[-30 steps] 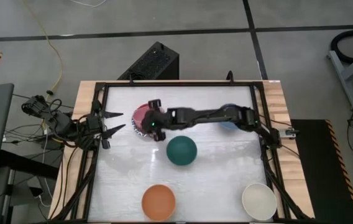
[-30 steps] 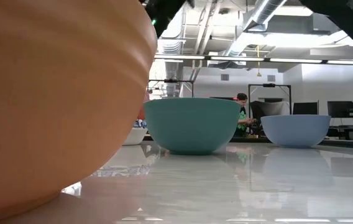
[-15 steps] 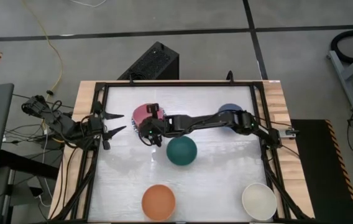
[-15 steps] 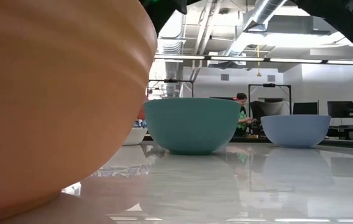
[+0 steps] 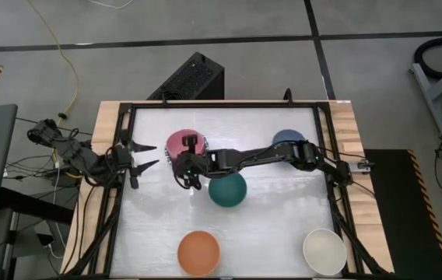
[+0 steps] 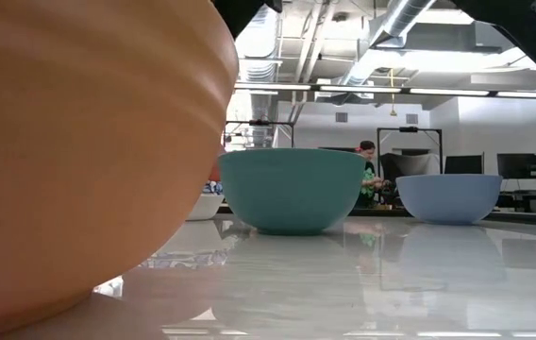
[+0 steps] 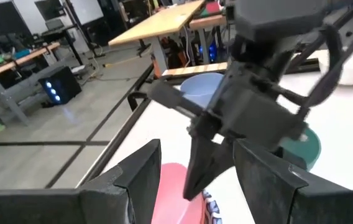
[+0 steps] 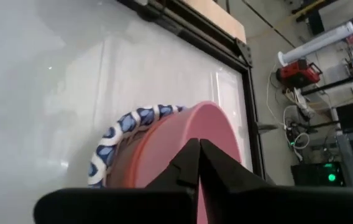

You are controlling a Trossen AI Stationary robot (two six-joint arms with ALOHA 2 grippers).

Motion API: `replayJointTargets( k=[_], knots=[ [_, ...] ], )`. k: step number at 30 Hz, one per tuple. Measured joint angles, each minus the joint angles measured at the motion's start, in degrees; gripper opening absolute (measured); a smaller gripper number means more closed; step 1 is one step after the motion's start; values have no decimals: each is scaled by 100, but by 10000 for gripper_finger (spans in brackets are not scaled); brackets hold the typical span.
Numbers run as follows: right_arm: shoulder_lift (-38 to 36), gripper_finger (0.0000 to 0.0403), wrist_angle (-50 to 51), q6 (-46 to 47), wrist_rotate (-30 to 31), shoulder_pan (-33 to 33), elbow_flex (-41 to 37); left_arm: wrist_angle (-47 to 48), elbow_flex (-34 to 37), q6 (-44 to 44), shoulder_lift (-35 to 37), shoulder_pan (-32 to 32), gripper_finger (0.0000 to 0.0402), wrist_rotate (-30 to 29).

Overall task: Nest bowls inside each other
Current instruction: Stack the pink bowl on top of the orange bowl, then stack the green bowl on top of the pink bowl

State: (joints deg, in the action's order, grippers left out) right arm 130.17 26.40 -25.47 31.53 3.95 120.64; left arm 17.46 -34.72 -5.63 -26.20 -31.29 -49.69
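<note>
A pink bowl [image 5: 179, 143], redder low on its wall [image 8: 148, 158], stands at the far left in a blue-and-white patterned bowl [image 8: 111, 140]. My right gripper [image 8: 196, 148] is shut, reaching across the table, its tips [image 7: 191, 186] right at the pink bowl's near rim. A dark green bowl [image 5: 227, 190] sits mid-table. A blue bowl [image 5: 285, 138] at the far right is half hidden under the right arm. The orange bowl [image 5: 198, 251] and cream bowl [image 5: 324, 250] stand at the near edge. My left gripper [image 5: 149, 154] waits open at the left edge. My right gripper comes at the pink bowl's rim [image 8: 217, 134] slanting down from the table's right, fingers together. Whether the tips touch the rim I cannot tell.
A black frame [image 5: 124, 117] runs around the table. In the low view the orange bowl [image 6: 79, 161] fills the left side, with the green bowl [image 6: 292, 189] and blue bowl [image 6: 449, 196] behind it. Bare tabletop lies between the green bowl and the near bowls.
My right gripper has slid from over the pink bowl toward the table's near edge and sunk a little, so more of the bowl's top shows now. It has turned slightly. The pink bowl and patterned bowl have stayed in place.
</note>
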Motion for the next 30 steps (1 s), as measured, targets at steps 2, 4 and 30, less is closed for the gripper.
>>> replayJointTargets(
  k=[2,4,30],
  knots=[
    [20,29,-23,120,2,-17,0,-81,13,-132,-2,0,191,-4],
    [39,25,-22,180,4,-43,0,-132,13,-164,0,0,191,-4],
    [363,20,-56,152,177,3,48,-1,13,-206,-2,0,191,-11]
  ],
)
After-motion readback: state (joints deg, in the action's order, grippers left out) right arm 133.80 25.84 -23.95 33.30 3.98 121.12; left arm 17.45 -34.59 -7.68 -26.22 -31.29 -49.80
